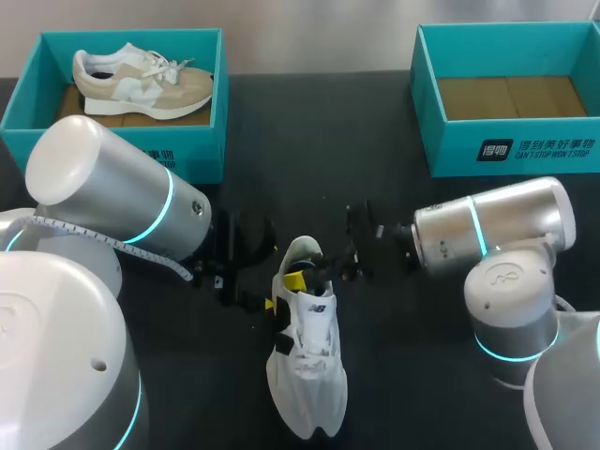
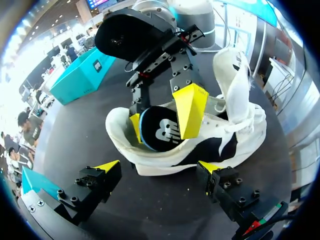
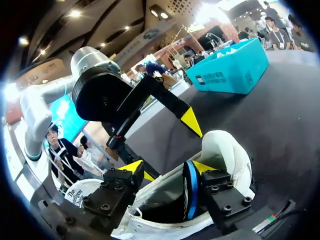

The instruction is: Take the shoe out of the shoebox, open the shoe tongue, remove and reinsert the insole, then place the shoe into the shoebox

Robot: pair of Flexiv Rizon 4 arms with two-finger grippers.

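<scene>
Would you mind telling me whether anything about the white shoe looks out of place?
Yes: the insole stands on edge in the heel opening of the white shoe, not flat inside, against one finger of the right gripper.

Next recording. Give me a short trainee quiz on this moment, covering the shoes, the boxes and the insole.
1. True or false: the beige shoe lies in the left shoebox.
2. Where is the white shoe? A) in the right shoebox B) on the table C) in the left shoebox
3. What dark, blue-edged thing stands in the white shoe's heel opening, at the right claw?
Key: 1 true; 2 B; 3 the insole.
</scene>
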